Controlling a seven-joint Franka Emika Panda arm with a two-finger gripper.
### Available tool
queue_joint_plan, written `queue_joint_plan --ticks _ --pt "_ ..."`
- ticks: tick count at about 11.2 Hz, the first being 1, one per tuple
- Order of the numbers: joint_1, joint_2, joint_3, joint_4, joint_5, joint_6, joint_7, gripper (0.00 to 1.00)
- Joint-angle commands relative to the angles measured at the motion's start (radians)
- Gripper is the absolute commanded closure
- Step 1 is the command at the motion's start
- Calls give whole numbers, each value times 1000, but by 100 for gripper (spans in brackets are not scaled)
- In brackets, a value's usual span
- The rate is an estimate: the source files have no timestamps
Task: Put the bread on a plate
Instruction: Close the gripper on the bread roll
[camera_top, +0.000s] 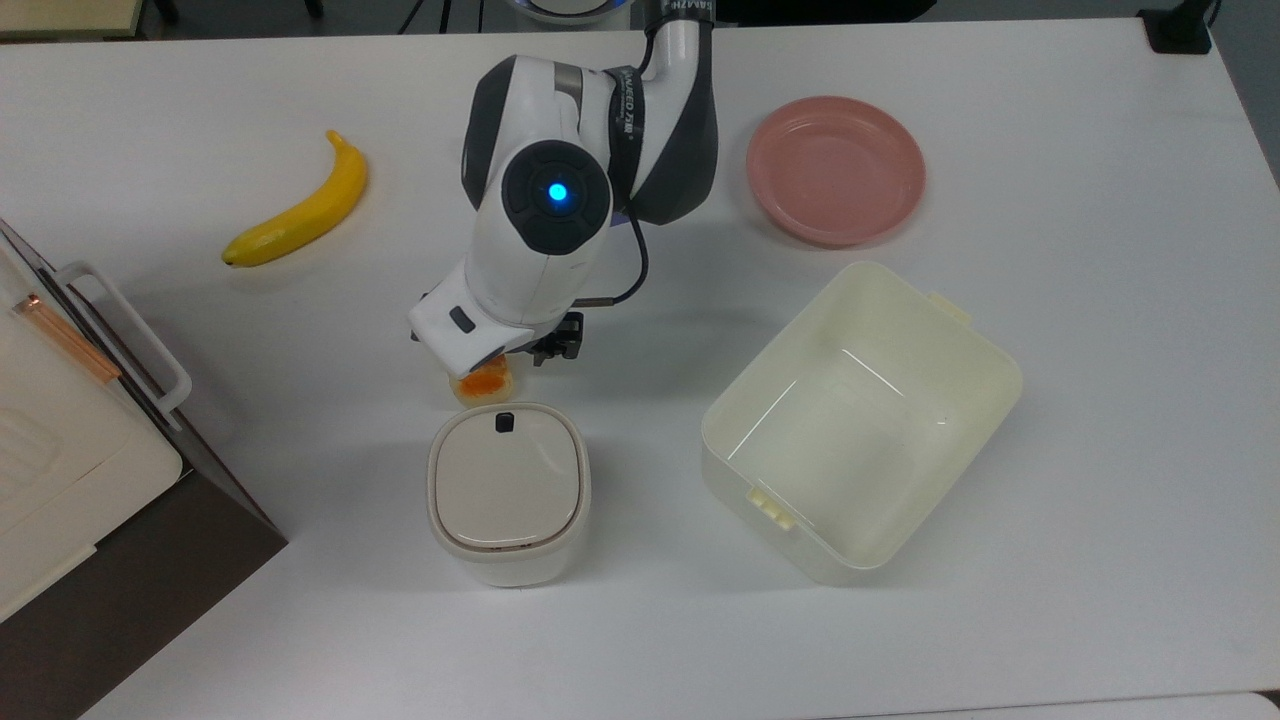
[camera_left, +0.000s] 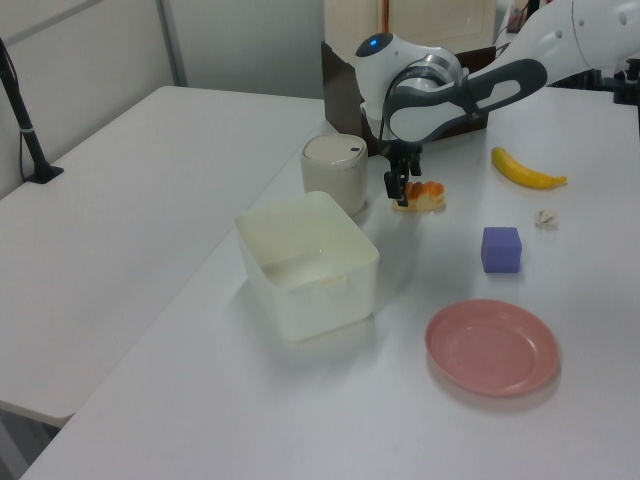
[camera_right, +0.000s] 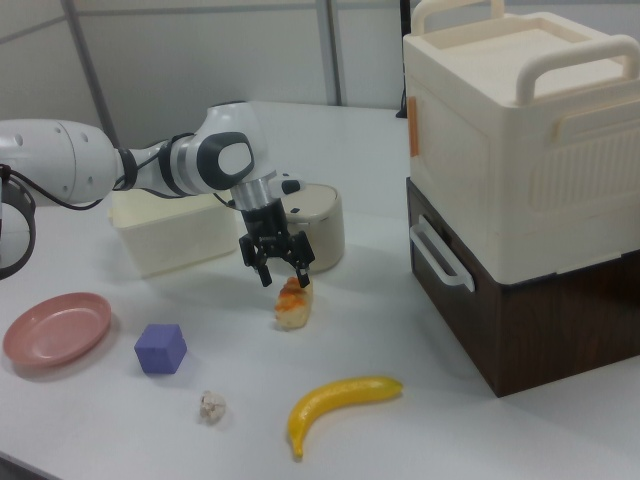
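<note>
From above we see the white counter (camera_top: 1050, 620) with the arm's wrist hanging over the bread (camera_top: 484, 384), so that just an orange end of the loaf peeks out, lying just beside the lidded cream canister (camera_top: 508, 492). We make out dark parts of the claw (camera_top: 545, 350) under the wrist. The pink plate (camera_top: 835, 170) sits bare near the counter's far edge, well apart from the bread, with the open cream tub (camera_top: 862, 420) nearer us. The banana (camera_top: 300, 206) lies toward the counter's left edge in the top view.
</note>
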Motion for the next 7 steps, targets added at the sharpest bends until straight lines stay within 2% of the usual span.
queue_joint_plan --ticks 1,2,4,6,7 --pt "-14 4 9 10 4 3 -38 14" --pt "-14 6 9 7 2 3 -45 39" --pt "-14 6 10 2 2 6 -46 66" --pt "-14 6 9 2 4 9 -47 99" --pt "-16 6 10 2 8 7 -47 100"
